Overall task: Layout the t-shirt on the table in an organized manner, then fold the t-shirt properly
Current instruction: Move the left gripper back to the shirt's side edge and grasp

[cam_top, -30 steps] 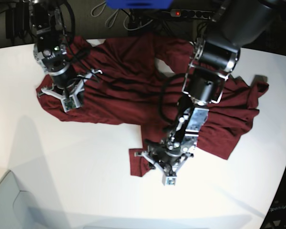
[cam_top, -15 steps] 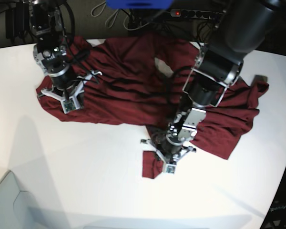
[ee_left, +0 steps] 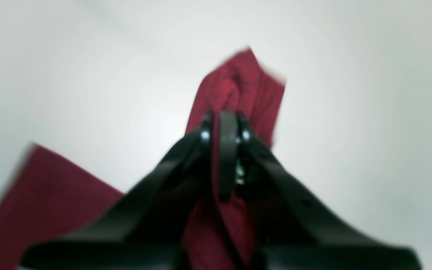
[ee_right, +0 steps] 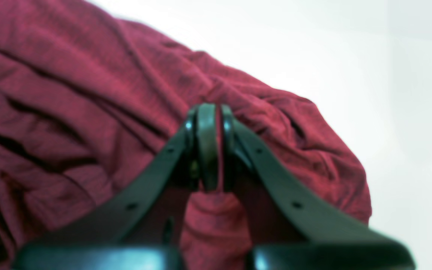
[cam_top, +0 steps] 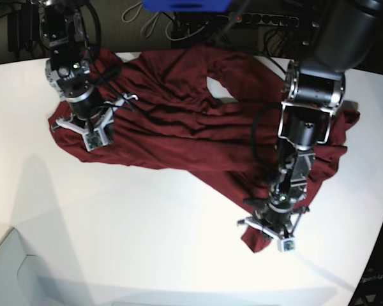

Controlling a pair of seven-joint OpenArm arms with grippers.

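The dark maroon long-sleeved knit t-shirt (cam_top: pixel 179 121) is spread rumpled across the far half of the large smooth white table (cam_top: pixel 134 229), pinched at its left end by the right gripper (cam_top: pixel 92 135) and at its near-right corner by the left gripper (cam_top: pixel 274 237).

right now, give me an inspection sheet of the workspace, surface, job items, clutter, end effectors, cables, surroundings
surface: white table, bare in front of the garment, curved edge at lower right.
job's things: dark maroon t-shirt, long sleeves, bunched and wrinkled across the far half, not laid flat, not folded.
clutter: nothing seen on the table besides the shirt.
end effectors: left end effector shut on a sleeve end near the front right; right end effector shut on a fold of fabric at the shirt's other end.
cables: black leads along both arms; loose cords and a power strip behind the table.
surroundings: dark floor beyond the far edge, blue object at top, pale bin corner at lower left.
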